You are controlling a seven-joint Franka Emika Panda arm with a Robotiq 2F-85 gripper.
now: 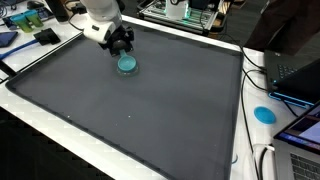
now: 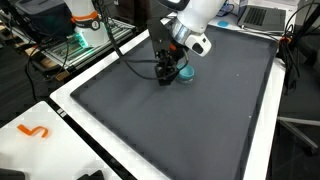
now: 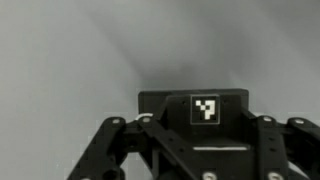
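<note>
At the left of an exterior view, an orange piece (image 2: 35, 131) is seen on the white table (image 2: 75, 105), well apart from everything else. The table is covered over most of its top by a dark mat (image 1: 140, 110).

Further right, near the mat's far edge, the gripper (image 1: 120, 43) is held low over the mat; it is also seen in the other exterior view (image 2: 168, 72). Its jaws appear to be spread wide, most likely with something between them, though the fingertips are small in both exterior views. In the wrist view only bare mat (image 3: 70, 60), the spread linkages and a marker (image 3: 206, 110) on the gripper's body are shown. The fingertips are not shown there.

Just beside the gripper is a teal cup, seen also at (image 2: 185, 73). It is most likely held by its handle, though the cup is absent from the wrist view.

The step in hand is judged to be the holding of the teal cup.

At the far right, off the mat, a blue disc (image 1: 264, 114) and a laptop (image 1: 300, 75) are seen.
</note>
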